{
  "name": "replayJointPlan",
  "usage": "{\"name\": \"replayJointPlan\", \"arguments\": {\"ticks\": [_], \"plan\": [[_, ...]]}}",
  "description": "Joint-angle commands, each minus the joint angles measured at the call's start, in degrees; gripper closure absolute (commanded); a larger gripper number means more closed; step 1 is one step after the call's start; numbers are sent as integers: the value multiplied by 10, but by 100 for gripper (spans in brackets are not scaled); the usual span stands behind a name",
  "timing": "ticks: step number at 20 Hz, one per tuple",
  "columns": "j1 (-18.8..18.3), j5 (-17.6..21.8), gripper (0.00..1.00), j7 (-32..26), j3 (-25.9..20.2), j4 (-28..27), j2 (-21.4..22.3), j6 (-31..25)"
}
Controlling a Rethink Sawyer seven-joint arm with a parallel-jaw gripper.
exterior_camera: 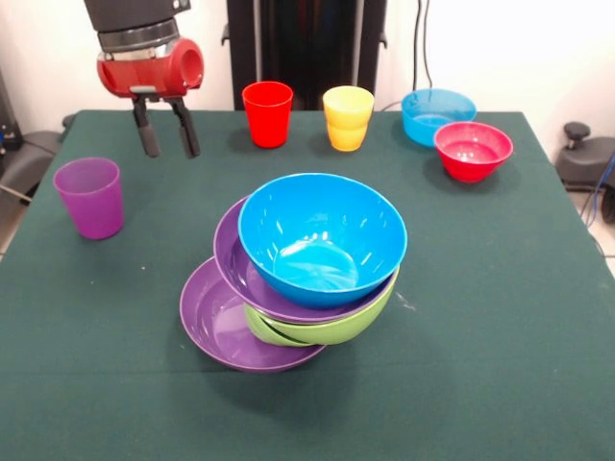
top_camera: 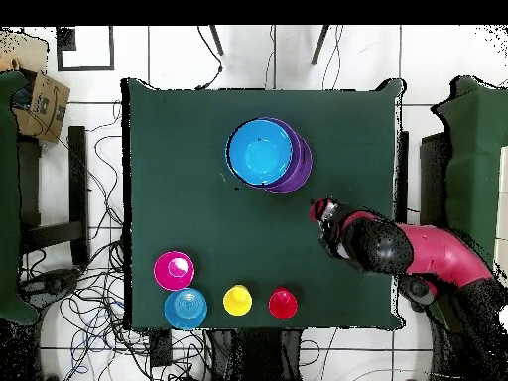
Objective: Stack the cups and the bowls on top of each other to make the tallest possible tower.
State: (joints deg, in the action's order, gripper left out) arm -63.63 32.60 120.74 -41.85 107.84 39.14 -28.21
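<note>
The tower stands mid-table: a blue bowl [exterior_camera: 322, 238] on top, tilted, over a purple bowl [exterior_camera: 252, 284], a lime green bowl [exterior_camera: 332, 328] and a second purple bowl [exterior_camera: 226, 327] that sticks out at the bottom left. The blue bowl also shows in the overhead view [top_camera: 261, 152]. My gripper [exterior_camera: 171, 151] is open and empty above the table's left half, to the right of the purple cup [exterior_camera: 89, 197]. In the overhead view, the gripper [top_camera: 322, 211] is right of the tower. The red cup [exterior_camera: 267, 113] and the yellow-orange cup [exterior_camera: 348, 117] stand upright at the far edge. The lime green bowl is out of view from overhead.
A small light blue bowl [exterior_camera: 438, 115] and a small red bowl [exterior_camera: 473, 150] sit at the far right corner of the green table [exterior_camera: 500, 336]. In the overhead view my arm hides the purple cup.
</note>
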Motion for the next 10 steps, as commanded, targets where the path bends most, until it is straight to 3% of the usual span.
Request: {"name": "replayJointPlan", "arguments": {"ticks": [1,6,10], "plan": [[-5,51,0,-104,14,-45,-54,-19],[-15,37,0,-124,-2,-68,-60,-52],[-11,58,0,-135,-2,-103,-97,-35]]}}
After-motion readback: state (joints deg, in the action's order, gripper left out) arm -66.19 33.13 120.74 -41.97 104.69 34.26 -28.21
